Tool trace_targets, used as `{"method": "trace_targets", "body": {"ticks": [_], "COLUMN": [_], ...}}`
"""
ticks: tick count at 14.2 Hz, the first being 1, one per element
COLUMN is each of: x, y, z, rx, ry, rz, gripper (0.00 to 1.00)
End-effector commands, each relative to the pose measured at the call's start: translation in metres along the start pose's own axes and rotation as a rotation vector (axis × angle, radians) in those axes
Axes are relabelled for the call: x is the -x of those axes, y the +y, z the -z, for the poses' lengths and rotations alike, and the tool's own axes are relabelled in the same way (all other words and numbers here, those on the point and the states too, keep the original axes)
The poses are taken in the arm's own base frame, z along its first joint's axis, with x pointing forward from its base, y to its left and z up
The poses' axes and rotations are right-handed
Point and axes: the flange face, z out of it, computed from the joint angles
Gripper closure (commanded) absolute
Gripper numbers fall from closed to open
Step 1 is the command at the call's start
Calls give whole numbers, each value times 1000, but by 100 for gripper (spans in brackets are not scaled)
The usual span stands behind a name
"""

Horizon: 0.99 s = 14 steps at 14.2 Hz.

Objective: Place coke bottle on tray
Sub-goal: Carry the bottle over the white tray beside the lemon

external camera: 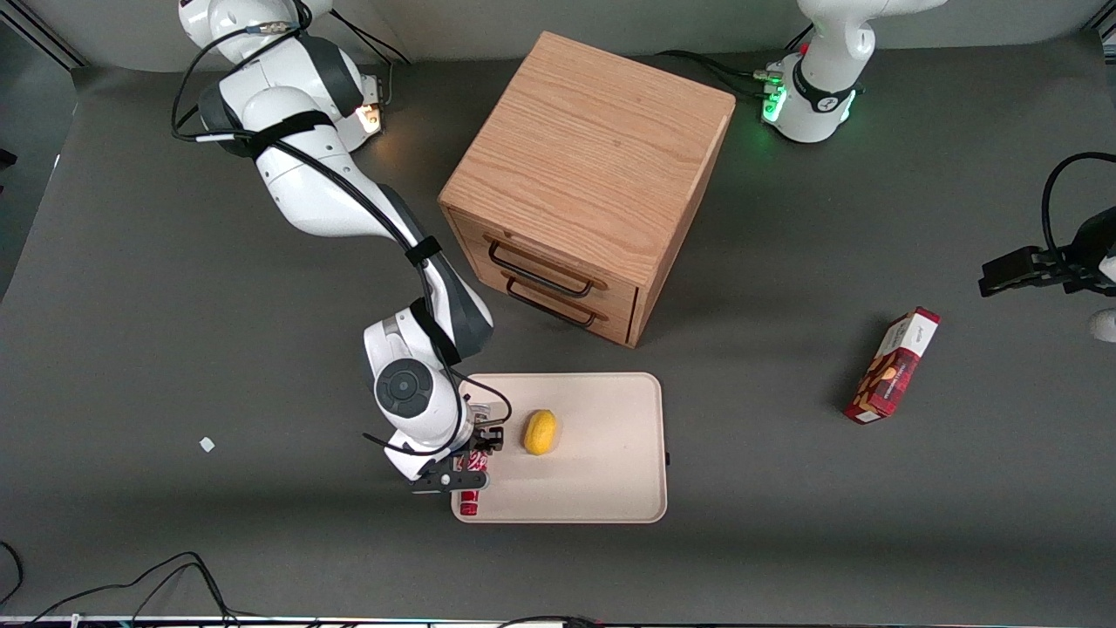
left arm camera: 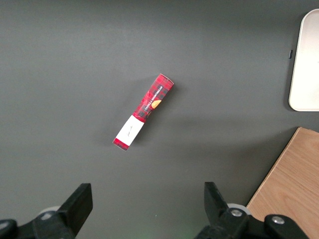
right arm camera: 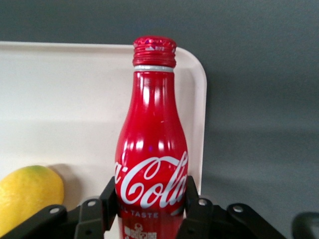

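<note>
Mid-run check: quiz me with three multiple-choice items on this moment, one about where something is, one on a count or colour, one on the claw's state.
1. Where is the coke bottle?
A. On the wooden drawer cabinet
B. Over the tray's corner nearest the working arm's end of the table
C. Beside the red snack carton

2. How many drawer handles show on the wooden drawer cabinet?
A. One
B. Two
C. Four

3. What is the claw doing?
A. Shut on the coke bottle
B. Open above the lemon
C. Shut on nothing, over bare table

Answers:
1. B, the front view shows it over the tray at that corner.
2. B, two dark handles sit one above the other.
3. A, the right wrist view shows both fingers pressed against the bottle's body, with the lemon beside it on the tray.
</note>
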Motion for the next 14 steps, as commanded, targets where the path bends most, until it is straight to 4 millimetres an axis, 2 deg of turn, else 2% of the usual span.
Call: {"method": "trace_targets", "body": {"ticks": [1,5,6,7,8,14], "x": [-4,0,0,0,0,-1], "y": [-5,-6,-6,-5,-5,-3], "z": [-1,-4,-4,-6,-5,-5], "rx": [-14,-19,-24,-25,-26,-25], "ry": [10,-8,-10,-12,-11,-11], "rz": [18,13,9,5,2,-3], "gripper": [100,100,86,53,1,0]}}
